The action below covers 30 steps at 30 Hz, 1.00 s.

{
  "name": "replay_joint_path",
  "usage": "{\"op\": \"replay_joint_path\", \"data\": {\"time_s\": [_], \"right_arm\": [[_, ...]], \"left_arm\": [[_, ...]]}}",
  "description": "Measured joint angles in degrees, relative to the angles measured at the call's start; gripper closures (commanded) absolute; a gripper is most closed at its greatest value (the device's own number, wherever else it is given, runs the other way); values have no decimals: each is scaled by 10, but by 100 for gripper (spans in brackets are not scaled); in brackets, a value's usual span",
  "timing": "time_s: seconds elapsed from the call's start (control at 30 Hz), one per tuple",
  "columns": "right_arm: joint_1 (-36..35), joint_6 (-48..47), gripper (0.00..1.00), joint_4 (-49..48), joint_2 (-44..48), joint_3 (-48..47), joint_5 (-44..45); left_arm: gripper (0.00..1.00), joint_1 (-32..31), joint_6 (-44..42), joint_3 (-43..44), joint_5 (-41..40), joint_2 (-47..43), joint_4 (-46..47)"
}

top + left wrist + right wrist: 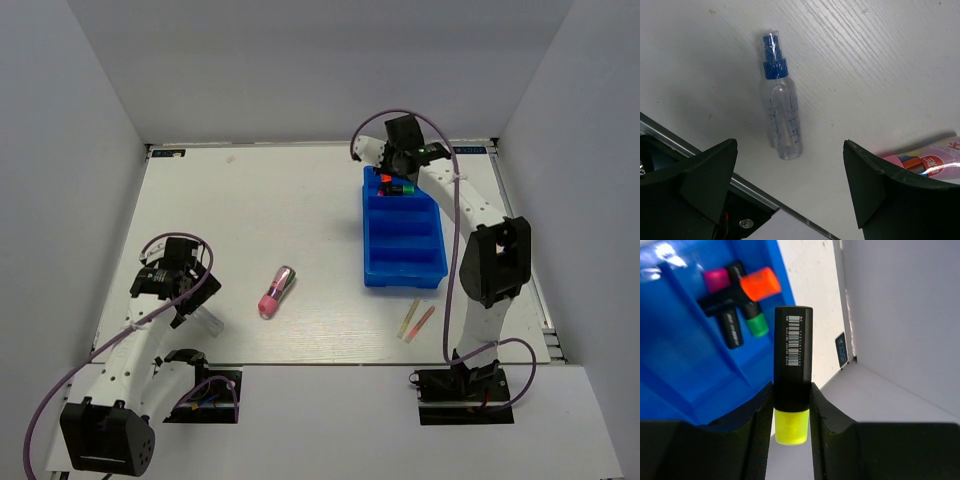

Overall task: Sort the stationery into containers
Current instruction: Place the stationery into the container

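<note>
My right gripper (404,163) hovers over the far end of the blue tray (428,262). In the right wrist view it (791,402) is shut on a black highlighter with a yellow cap (793,350), above the tray (680,370). Pink-, orange- and green-capped highlighters (747,300) lie in the far compartment (394,186). My left gripper (183,293) (790,185) is open and empty above the table. A clear blue-topped spray bottle (780,115) lies just ahead of it, also seen from the top (212,320). A pink tube of coloured pens lies mid-table.
A thin yellow pen and a thin pink pen (416,320) lie side by side on the table near the tray's front end. The pink tube's end shows at the right edge of the left wrist view (935,162). White walls enclose the table on three sides.
</note>
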State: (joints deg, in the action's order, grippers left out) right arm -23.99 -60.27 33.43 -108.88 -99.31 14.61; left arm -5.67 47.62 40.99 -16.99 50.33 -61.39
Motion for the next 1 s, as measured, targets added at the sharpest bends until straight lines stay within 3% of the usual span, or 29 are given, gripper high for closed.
{"op": "replay_joint_path", "data": {"time_s": [0.57, 0.63, 0.67, 0.87, 1.0], "right_arm": [[92, -94, 99, 4, -71, -13, -93], [96, -103, 85, -5, -73, -10, -100], [98, -107, 66, -8, -75, -10, -104], [104, -111, 45, -18, -87, -2, -127], [105, -107, 37, -20, -87, 5, -145]], "left_arm": [[2, 3, 40, -17, 33, 29, -9], [2, 3, 42, -19, 33, 29, -9], [2, 3, 43, -20, 33, 30, -9], [1, 3, 56, -26, 34, 32, -11], [1, 3, 64, -30, 40, 43, -14]]}}
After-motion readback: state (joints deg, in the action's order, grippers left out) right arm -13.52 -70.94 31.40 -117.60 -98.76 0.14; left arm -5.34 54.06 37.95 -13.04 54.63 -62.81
